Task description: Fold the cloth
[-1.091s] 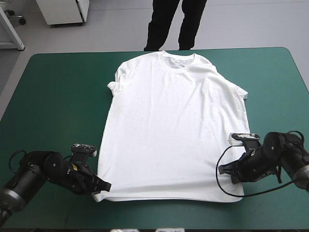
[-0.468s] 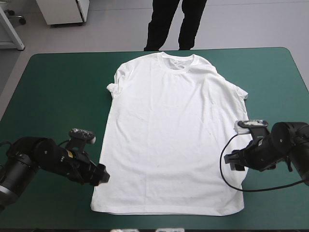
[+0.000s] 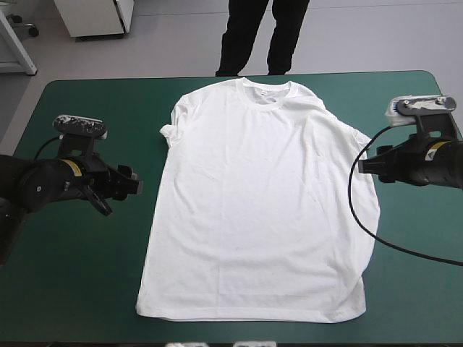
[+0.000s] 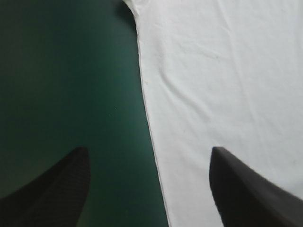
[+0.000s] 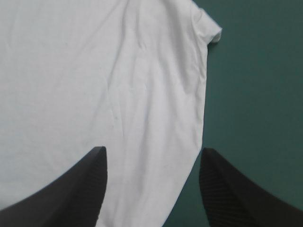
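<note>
Teal-green cover (image 3: 87,275), T-shirt (image 3: 253,202) spread flat

T-shirt (image 4: 227,94) overruns both wrist views; collar label (image 3: 265,92) unreadable.

1 T-shirt (image 3: 260,202), 4 fingers (image 4: 47,194), 1 table (image 3: 79,289).

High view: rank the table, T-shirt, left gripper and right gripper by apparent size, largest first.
1. table, fills most of the view.
2. T-shirt, spread flat on it.
3. left gripper and right gripper: they look about alike, so I won't rank one over the other.
</note>
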`<state>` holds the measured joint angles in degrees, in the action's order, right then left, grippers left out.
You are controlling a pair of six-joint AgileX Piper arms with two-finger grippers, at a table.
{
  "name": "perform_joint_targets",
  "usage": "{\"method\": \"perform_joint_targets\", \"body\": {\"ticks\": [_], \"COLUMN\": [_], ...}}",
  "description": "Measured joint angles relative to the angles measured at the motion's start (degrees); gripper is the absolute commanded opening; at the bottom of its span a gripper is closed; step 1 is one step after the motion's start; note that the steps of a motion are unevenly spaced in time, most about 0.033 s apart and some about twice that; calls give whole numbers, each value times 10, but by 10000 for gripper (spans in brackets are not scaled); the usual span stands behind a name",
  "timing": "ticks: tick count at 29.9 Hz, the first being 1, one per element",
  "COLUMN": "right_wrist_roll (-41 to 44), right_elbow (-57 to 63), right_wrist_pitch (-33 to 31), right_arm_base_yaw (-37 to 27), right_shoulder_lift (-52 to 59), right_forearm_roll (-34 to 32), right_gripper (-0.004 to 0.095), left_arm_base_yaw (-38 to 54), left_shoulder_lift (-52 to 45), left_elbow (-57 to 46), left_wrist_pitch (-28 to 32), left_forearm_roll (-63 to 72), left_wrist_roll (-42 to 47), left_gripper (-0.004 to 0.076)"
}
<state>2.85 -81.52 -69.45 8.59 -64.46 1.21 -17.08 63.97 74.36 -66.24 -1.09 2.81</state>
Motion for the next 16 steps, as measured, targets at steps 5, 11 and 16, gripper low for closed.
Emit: {"method": "perform_joint_targets", "body": {"ticks": [5, 11, 16], "right_wrist_roll": [6, 6, 6], "right_elbow": [-20, -20, -20], "right_wrist_pitch": [-5, -9, -9], "right_arm_base_yaw": [0, 0, 0], "right_shoulder_lift": [2, 0, -1], "right_forearm_roll": [-6, -6, -6], "right_gripper": [488, 486, 486], "left_arm_base_yaw": [0, 0, 2], "left_shoulder_lift": [62, 161, 252], "left_elbow": [47, 93, 159], "left_wrist_pitch": [-2, 0, -1], "left_forearm_roll": [-12, -12, -11], "left_wrist_roll": [9, 12, 12], "left_gripper": [507, 507, 507]}}
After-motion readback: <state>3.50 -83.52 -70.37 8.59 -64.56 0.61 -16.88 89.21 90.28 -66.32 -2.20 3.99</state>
